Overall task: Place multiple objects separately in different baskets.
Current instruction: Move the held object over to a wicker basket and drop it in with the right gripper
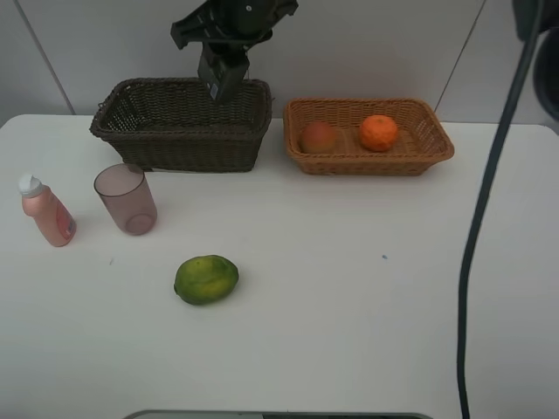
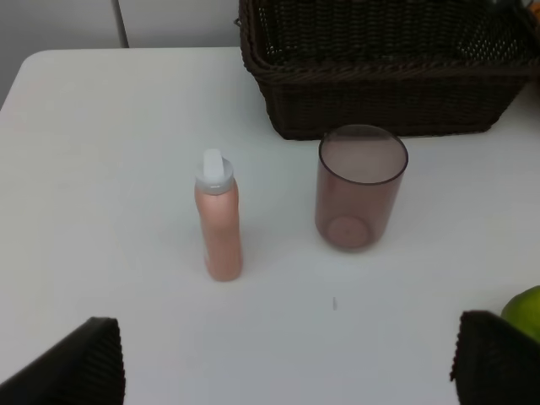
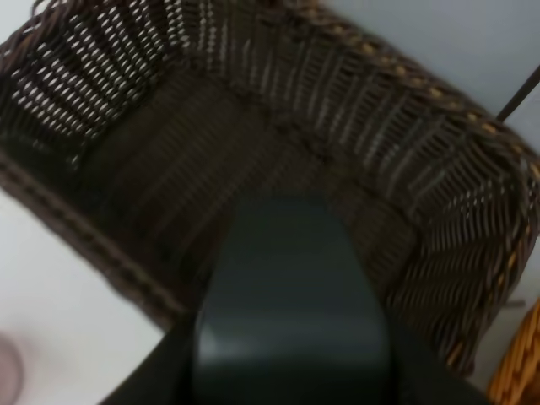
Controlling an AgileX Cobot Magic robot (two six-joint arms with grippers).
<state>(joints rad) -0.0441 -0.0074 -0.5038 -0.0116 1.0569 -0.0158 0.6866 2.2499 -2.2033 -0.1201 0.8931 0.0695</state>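
My right gripper (image 1: pixel 224 54) reaches across to the left and hangs over the dark brown basket (image 1: pixel 179 131), shut. The right wrist view has the gripper's shut fingers close up above the basket's floor (image 3: pixel 169 135). The orange-tan basket (image 1: pixel 437 144) holds a red-yellow fruit (image 1: pixel 318 137) and an orange (image 1: pixel 378 133). A pink white-capped bottle (image 1: pixel 45 210), a mauve cup (image 1: pixel 127 199) and a green fruit (image 1: pixel 206 279) stand on the table. My left gripper (image 2: pixel 287 359) is open and empty, short of the pink bottle (image 2: pixel 219 218) and the cup (image 2: pixel 360 186).
The white table (image 1: pixel 367 297) reaches to the wall behind the baskets. A dark cable (image 1: pixel 480 218) hangs down the right side of the high view. The green fruit (image 2: pixel 525 308) shows at the edge of the left wrist view.
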